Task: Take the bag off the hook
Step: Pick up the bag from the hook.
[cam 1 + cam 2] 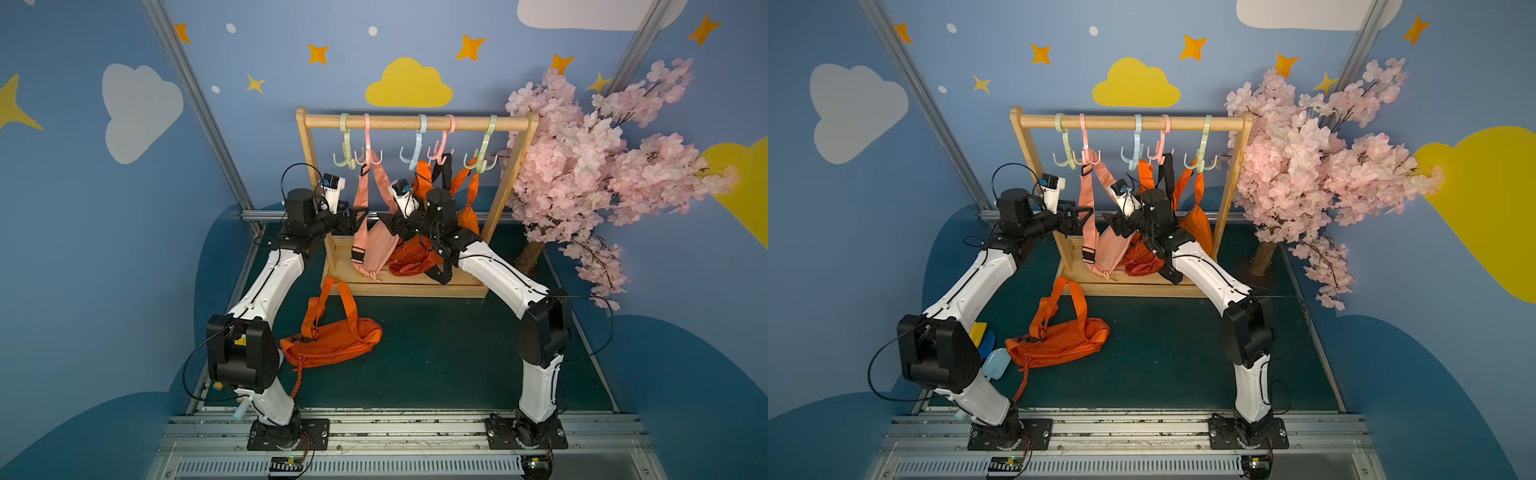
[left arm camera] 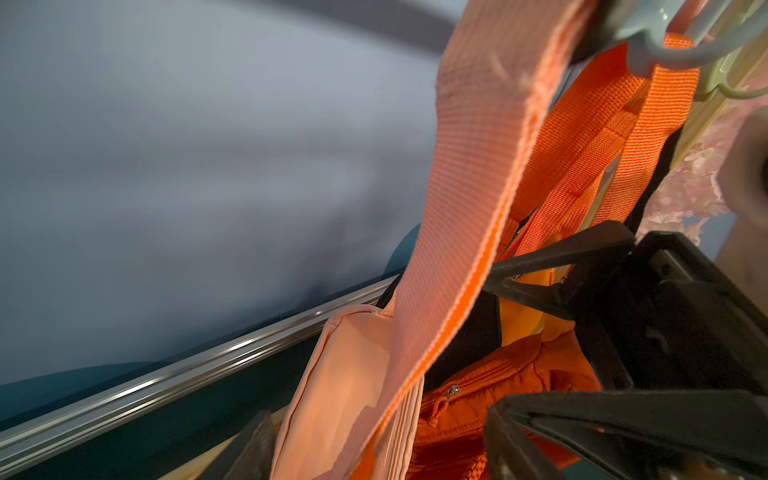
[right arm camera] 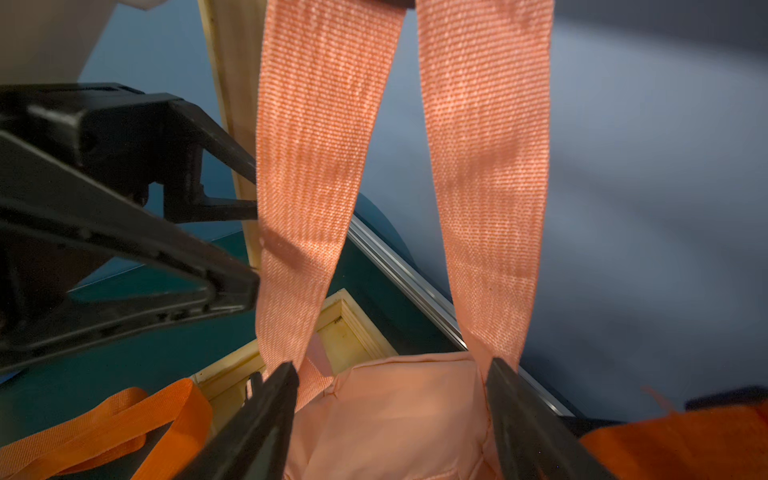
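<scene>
Top views, both: I log a wooden rack [image 1: 415,123] at the back of the green counter [image 1: 436,353], with five plastic hooks on its rail. The task item, the pink bag [image 1: 376,249], hangs by its strap [image 1: 361,189] from the pink hook [image 1: 368,143], second from the rail end nearest my left arm. The body hangs low, near the rack's base. The left tool [image 1: 360,218] stands at one side of the strap and the right tool [image 1: 384,222] at the other, by the bag's top. A dark orange bag [image 1: 411,259] hangs just behind. An orange bag [image 1: 332,340] lies flat on the counter, off the rack. A blossom tree [image 1: 602,166] stands beside the far post. Left wrist view: the strap [image 2: 469,208] runs down between the fingers [image 2: 253,449] of the left tool [image 2: 378,444], which stand apart and are not pinching it. Right wrist view: the right tool [image 3: 392,368] is spread wide, with one finger at each side of the pink bag [image 3: 395,415], at the foot of each strap run. I cannot tell whether they touch it. The left tool [image 3: 251,237] shows parted fingers, tips at the strap's edge.
</scene>
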Robot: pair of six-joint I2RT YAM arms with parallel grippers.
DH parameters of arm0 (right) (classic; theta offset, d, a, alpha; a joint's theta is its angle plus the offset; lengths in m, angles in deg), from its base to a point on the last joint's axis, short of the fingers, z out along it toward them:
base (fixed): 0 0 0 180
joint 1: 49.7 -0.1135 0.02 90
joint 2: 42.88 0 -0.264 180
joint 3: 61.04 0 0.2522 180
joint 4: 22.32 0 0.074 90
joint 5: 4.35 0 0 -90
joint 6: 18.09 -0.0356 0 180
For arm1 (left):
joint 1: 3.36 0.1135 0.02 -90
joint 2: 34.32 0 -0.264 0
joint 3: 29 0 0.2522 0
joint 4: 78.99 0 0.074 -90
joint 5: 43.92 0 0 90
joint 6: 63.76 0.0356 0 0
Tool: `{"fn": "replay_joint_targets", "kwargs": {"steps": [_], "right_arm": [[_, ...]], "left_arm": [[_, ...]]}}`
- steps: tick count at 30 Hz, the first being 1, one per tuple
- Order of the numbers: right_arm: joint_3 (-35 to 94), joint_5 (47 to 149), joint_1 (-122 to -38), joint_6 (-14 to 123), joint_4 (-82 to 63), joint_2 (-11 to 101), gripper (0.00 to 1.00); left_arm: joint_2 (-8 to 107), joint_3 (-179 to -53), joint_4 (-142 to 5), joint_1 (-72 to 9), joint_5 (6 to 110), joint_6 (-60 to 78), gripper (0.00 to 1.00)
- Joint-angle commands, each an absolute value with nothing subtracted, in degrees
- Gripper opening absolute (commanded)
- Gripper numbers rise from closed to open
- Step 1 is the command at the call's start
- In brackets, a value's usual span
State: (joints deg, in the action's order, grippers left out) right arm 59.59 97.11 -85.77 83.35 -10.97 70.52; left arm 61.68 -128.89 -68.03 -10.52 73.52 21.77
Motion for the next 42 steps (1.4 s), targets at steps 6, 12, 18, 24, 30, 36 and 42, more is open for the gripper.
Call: {"fn": "replay_joint_targets", "kwargs": {"steps": [6, 12, 18, 24, 30, 36, 42], "right_arm": [[63.13, 96.09, -85.4, 81.89, -18.06, 73.47, 0.69], [64.35, 94.54, -85.47, 81.25, -20.51, 75.31, 0.61], [64.8, 91.95, -85.38, 81.48, -23.7, 76.72, 0.51], [65.79, 89.93, -85.42, 81.84, -25.33, 78.31, 0.52], [66.08, 88.93, -85.45, 82.07, -27.61, 79.87, 0.53], [67.14, 88.45, -85.17, 81.55, -28.42, 81.12, 0.58], [67.24, 88.37, -84.51, 80.03, -29.56, 81.67, 0.59]], "left_arm": [[61.57, -129.68, -70.36, -9.96, 74.02, 22.12, 0.7], [61.71, -129.77, -71.38, -9.63, 74.28, 21.5, 0.63], [62.19, -129.9, -71.89, -9.44, 74.32, 21.4, 0.59], [63.32, -130.81, -72.08, -9.43, 74.39, 21.44, 0.59], [64.86, -131.87, -72.49, -9.43, 74.66, 21.16, 0.58], [65.85, -132.58, -72.87, -9.43, 74.48, 21.23, 0.51], [66.32, -132.76, -73.45, -9.42, 74.6, 21.35, 0.48]]}}
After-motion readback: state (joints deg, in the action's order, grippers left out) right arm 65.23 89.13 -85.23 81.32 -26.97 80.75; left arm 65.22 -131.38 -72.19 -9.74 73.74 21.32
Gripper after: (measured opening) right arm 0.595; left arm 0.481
